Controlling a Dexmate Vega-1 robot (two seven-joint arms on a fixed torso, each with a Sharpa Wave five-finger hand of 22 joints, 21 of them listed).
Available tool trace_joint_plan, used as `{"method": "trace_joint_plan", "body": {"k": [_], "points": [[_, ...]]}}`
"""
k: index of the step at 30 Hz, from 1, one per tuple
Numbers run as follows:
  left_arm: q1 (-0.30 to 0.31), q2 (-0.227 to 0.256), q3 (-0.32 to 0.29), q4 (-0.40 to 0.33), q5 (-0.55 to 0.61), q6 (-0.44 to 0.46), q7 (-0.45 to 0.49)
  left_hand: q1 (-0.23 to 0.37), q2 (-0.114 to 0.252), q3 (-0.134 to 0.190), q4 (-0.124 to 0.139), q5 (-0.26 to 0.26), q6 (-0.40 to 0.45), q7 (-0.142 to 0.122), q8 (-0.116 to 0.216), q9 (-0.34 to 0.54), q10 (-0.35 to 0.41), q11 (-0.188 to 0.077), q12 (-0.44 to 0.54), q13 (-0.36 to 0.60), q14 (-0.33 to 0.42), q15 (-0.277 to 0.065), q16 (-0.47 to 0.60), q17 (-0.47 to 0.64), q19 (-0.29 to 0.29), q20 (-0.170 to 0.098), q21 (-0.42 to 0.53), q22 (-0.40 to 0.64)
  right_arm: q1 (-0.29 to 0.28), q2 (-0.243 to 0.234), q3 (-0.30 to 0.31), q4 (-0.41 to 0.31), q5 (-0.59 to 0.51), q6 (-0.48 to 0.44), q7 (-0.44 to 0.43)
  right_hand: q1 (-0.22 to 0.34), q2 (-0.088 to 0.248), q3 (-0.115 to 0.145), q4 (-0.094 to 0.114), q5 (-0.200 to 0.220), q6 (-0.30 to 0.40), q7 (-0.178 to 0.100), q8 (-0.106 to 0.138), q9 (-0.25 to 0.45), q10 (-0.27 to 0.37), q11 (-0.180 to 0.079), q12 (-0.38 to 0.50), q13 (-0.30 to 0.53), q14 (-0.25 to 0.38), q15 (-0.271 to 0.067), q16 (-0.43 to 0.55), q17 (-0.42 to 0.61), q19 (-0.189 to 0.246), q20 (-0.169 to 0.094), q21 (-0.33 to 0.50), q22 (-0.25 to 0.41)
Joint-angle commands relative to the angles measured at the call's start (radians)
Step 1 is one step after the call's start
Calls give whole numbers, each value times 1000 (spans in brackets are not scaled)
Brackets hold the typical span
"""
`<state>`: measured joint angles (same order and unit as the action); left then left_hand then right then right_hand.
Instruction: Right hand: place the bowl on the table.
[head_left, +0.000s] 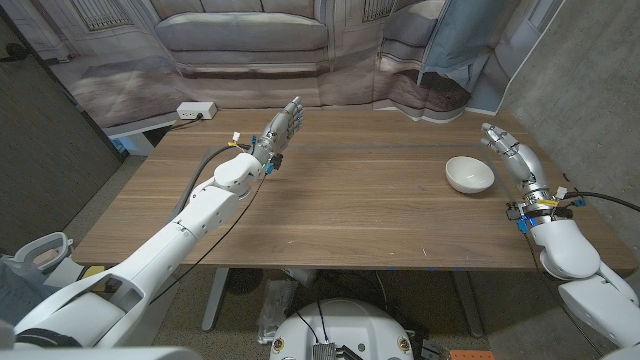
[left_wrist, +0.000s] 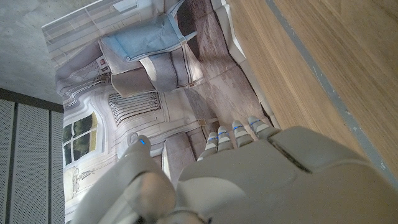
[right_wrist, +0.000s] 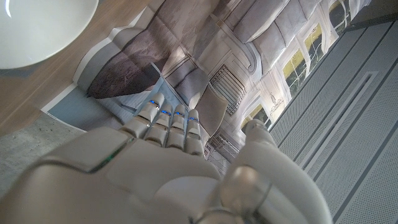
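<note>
Closest to the head camera, the two white arms come in from the bottom corners over the table. On its right part the bowl stands upright, its opening turned up; it is white and round, so it has no long axis. It sits on the wood, near the right edge and apart from both hands.

Just beside the bowl, on its right, the right hand is raised above the table edge with fingers extended and close together, and it holds nothing. In the right wrist view the same bowl shows as a white curve past the fingers, with a gap between them.

Far over on the left part, the left hand is up over the far half of the table, fingers straight, and it holds nothing too.

The table is brown wood with a plain grain. Behind it hangs a backdrop printed with a sofa and panelled walls. A white power strip lies by the far left corner.
</note>
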<state>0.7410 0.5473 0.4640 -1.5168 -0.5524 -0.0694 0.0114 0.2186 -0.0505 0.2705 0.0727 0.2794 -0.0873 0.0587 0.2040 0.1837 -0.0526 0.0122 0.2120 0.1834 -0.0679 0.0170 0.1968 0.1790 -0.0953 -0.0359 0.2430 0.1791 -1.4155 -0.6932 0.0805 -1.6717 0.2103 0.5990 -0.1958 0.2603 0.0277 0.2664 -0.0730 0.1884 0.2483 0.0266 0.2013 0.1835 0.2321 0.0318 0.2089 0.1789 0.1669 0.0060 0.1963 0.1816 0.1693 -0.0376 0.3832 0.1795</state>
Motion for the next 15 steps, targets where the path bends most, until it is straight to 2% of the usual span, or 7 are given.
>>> {"method": "trace_joint_plan", "body": {"k": [1,8,15], "points": [[-2,-4,1,12,1,-10,-5,10,3,0,-1,-2,4,-2,-1,2,4,-3,-2,3,5,0,-2,6,7,-27,-2,2,-8,-2,12,-15,-48,-11,-20,16,0,5,-9,-2,3,-11,-1,4,-3,-10,0,5,22,-4,7,1,19,-13,-1,2],[-4,1,1,3,1,1,-2,11,4,-1,-1,-3,3,-2,-2,2,3,-2,-3,3,6,0,-2,6,6,-25,-3,2,-12,-16,20,-14,-58,-12,-7,24,2,7,-14,-2,5,-18,-1,4,-2,-12,0,5,31,-11,8,1,25,-10,-3,2],[19,12,-7,-34,1,11,21,13,5,-2,-1,-4,7,-5,-1,2,9,-8,-2,3,12,-5,-1,6,10,-27,-3,2,-4,-18,18,0,-73,3,-2,37,-2,9,-26,-2,10,-21,-1,4,11,-14,5,5,39,-13,7,0,38,-8,-4,2]]}}
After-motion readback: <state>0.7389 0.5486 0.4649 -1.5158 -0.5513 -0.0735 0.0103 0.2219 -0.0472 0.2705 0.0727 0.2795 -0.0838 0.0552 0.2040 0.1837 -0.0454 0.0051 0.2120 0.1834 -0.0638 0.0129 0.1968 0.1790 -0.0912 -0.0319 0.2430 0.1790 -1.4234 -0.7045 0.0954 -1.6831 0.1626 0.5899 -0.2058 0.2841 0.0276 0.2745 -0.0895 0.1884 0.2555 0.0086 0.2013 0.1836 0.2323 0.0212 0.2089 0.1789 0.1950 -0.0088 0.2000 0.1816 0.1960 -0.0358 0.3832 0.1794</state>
